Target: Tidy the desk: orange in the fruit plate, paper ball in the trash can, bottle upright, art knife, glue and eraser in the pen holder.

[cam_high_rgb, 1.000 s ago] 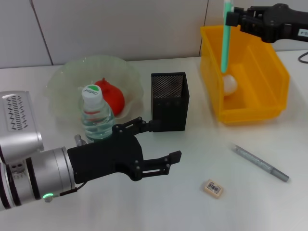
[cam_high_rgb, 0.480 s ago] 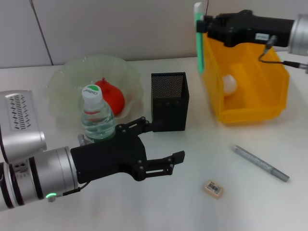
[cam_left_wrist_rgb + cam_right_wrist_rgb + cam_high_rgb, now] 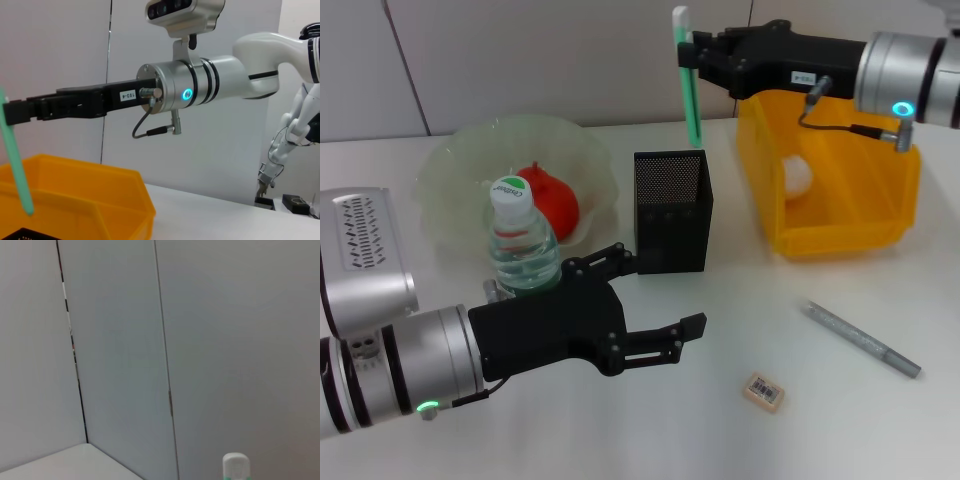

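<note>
Right arm (image 3: 80, 102) carries a small white sticker — reads roughly "103-4", shown upside down in the left wrist view. Eraser (image 3: 763, 391) has a barcode label, digits too small to read. Bottle (image 3: 523, 245) cap has green print — not legible.

Green glue stick (image 3: 688, 85), yellow-orange trash can (image 3: 880, 215)

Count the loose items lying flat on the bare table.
2: the eraser near the front edge and a grey pen-like tool just right of it, in front of the trash can. None seems hidden.
</note>
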You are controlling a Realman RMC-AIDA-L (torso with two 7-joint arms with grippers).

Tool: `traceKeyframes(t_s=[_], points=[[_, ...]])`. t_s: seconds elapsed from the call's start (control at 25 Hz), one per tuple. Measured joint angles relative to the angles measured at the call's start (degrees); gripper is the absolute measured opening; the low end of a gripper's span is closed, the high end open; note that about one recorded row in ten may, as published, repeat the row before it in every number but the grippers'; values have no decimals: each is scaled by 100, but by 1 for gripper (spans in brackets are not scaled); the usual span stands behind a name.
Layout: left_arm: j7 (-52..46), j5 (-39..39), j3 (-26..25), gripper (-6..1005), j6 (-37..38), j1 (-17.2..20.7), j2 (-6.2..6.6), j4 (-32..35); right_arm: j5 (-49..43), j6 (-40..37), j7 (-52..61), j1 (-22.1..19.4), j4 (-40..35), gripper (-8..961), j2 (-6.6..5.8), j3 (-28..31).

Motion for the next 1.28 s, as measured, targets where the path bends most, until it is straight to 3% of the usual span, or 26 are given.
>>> traceKeyframes(t_s=[0.52,1.28], points=[[5,-17,0,869,3,11,0,-19,94,345,-277,56,-442,212,162,-9],[38,-66,0,869,0,7,5,-92,142,784,-235,91,-539,231,216,-354]])
